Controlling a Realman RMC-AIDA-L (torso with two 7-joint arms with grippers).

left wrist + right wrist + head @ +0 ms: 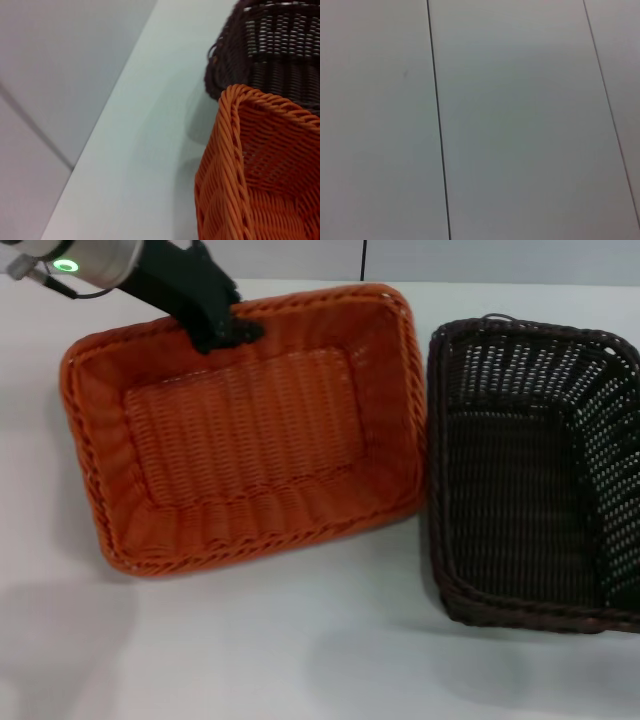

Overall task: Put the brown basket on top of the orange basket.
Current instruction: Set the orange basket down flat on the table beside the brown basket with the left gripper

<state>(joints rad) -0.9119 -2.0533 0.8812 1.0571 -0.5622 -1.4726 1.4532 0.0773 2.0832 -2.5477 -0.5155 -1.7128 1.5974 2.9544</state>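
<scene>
While the white surface (300,640) carries both, the bright orange rectangular open-weave wicker basket (240,440) sits at the robot's left, tilted askew, and the very dark brown rectangular wicker basket (530,480) stands just beside it at the right, rims close at the far corner; the left pincer (222,332) rests at the orange basket's far rim, whether clamped or spread cannot be told; the right pincer is out of sight.

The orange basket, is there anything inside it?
The orange basket holds nothing: its woven floor shows bare. The left gripper sits at its far rim, covering a little of the rim there. The brown basket stands beside it, not stacked.
</scene>
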